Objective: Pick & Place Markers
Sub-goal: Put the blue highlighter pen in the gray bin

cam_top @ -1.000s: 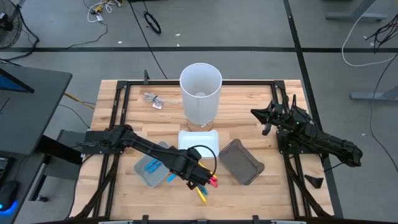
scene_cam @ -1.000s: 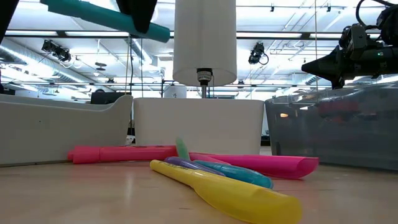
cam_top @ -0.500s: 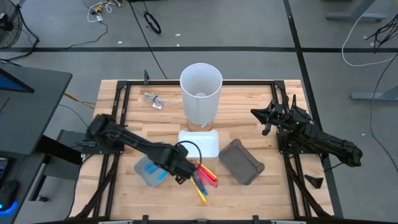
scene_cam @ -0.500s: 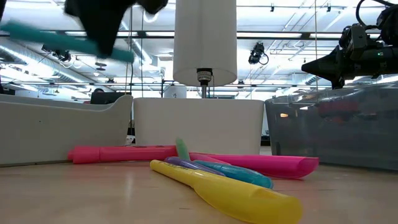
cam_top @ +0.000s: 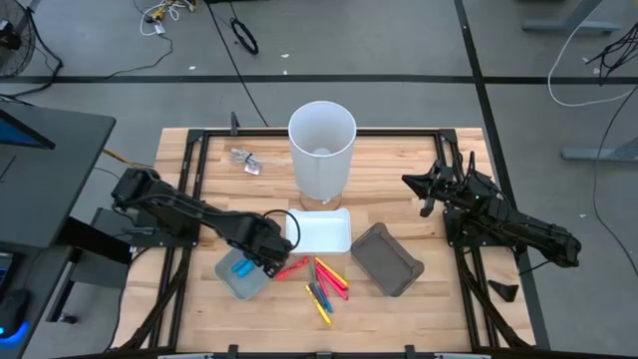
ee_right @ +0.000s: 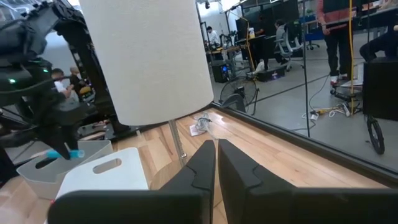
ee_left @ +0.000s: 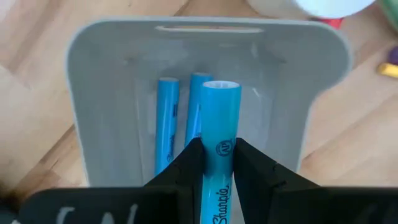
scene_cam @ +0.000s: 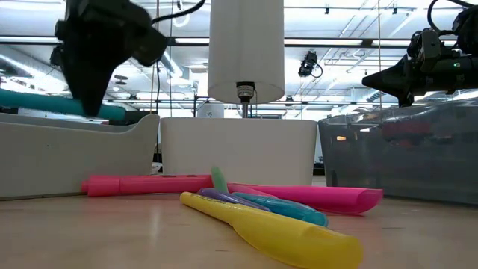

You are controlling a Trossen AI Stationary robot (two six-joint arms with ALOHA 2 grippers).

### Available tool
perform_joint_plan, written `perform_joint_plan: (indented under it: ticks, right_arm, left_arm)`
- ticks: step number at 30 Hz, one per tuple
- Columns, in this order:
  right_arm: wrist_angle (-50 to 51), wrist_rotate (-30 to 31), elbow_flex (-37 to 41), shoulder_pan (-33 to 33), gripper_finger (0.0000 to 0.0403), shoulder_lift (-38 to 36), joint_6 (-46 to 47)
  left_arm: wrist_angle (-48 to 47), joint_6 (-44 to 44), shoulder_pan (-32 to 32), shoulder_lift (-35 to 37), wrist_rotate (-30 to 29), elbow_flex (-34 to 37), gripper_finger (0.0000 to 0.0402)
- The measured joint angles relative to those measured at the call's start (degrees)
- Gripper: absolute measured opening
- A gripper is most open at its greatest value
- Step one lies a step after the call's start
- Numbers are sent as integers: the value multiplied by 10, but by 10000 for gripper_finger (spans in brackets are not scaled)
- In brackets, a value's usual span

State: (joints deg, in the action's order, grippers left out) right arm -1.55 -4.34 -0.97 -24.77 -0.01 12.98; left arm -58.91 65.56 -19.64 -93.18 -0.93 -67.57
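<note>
We held a blue marker [ee_left: 219, 118] in our left hand [cam_top: 261, 261], clamped over the grey tray [ee_left: 99, 81] where two blue markers [ee_left: 166, 118] lay. Other markers [cam_top: 324, 282] lay on the bench [cam_top: 399, 160]. Our right hand [cam_top: 411, 180] waited closed, far right.

Your left gripper [cam_top: 261, 261] carried the blue marker [ee_left: 219, 127] from the marker pile to above the grey tray [cam_top: 231, 282].

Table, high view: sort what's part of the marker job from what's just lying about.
Job: blue marker held in left gripper; light grey tray; loose markers.
Lying about: white cylinder, white tray, dark tray, wrapper.
</note>
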Motion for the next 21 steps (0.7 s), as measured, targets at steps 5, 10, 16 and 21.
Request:
perform_joint_plan:
  ticks: [5,10,16,21]
  right_arm:
    - [0,0,0,0,24,0,0]
    - [0,0,0,0,24,0,0]
    - [0,0,0,0,24,0,0]
    - [0,0,0,0,24,0,0]
  left_arm:
    - [27,-4,5,16,13,43,71]
    - [33,-17,10,19,12,52,71]
    - [41,-18,9,9,8,52,71]
    - [47,-21,8,-6,0,52,71]
